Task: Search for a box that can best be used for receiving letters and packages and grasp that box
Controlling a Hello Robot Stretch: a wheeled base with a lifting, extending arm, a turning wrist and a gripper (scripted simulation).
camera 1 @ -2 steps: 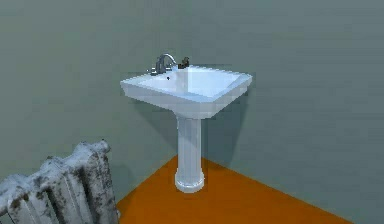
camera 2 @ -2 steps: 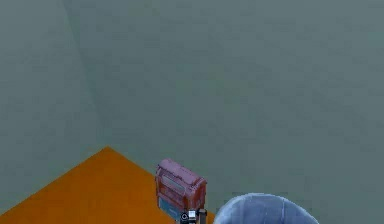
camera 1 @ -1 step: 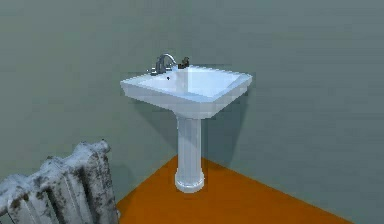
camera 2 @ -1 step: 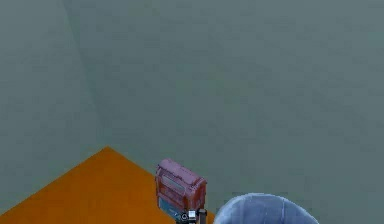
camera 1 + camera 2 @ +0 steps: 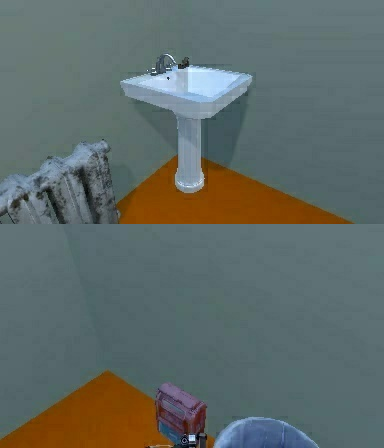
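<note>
Forward view faces a nearby sink (image 5: pixel 187 92); both views share the orange floor (image 5: pixel 235 200)

Radiator (image 5: pixel 60 190), grey-blue dome (image 5: pixel 265 434), end effector (image 5: pixel 172 443): all edge-cropped.

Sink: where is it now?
The sink stands at the forward view's middle against the grey-green wall corner, on orange floor, with a grey radiator at the lower left.

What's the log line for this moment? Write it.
forward: pedestal sink, radiator | arm side: reddish box near claw | hold: cannot tell
</note>
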